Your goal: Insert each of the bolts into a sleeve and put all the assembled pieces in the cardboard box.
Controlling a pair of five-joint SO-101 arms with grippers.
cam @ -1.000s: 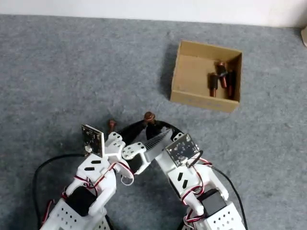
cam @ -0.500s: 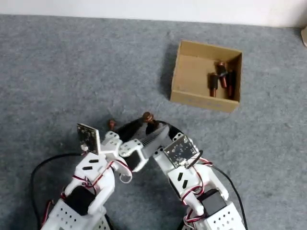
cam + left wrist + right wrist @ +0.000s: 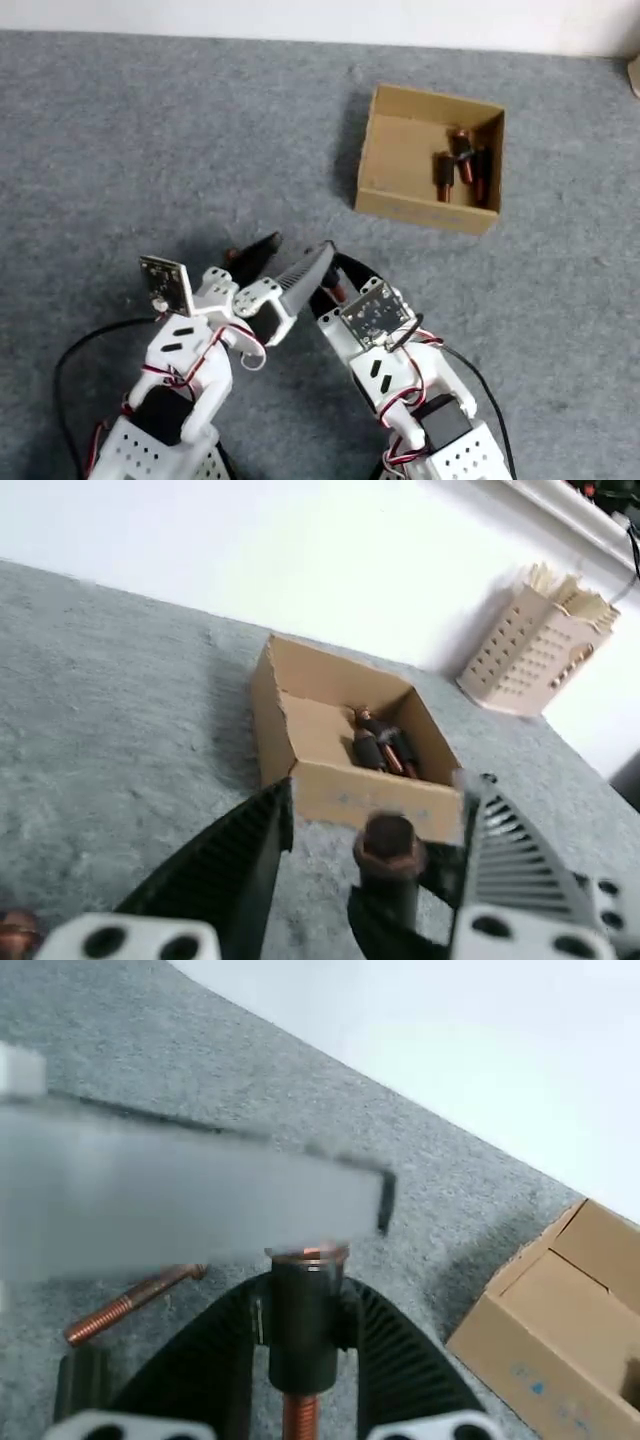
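Note:
My right gripper (image 3: pixel 300 1295) is shut on a black sleeve (image 3: pixel 300 1335) that stands upright with a copper bolt through it, the head (image 3: pixel 308 1255) above and the thread below. In the left wrist view that bolt head (image 3: pixel 388 840) sits between the spread fingers of my left gripper (image 3: pixel 375 788), which is open and touches nothing. From above, the left gripper (image 3: pixel 303 243) hangs over the right gripper (image 3: pixel 335 282) and hides most of the piece. A loose bolt (image 3: pixel 130 1305) lies on the carpet beside them (image 3: pixel 232 255). The cardboard box (image 3: pixel 418 212) holds several assembled pieces (image 3: pixel 460 165).
Grey carpet covers the table. The box (image 3: pixel 290 720) stands beyond the grippers to the right, open side up. A white perforated holder (image 3: pixel 530 640) stands farther off by the wall. Open carpet lies to the left and behind the box.
My left gripper has stayed open, and its arm has shifted left. The right gripper has stayed in place with the sleeve and bolt.

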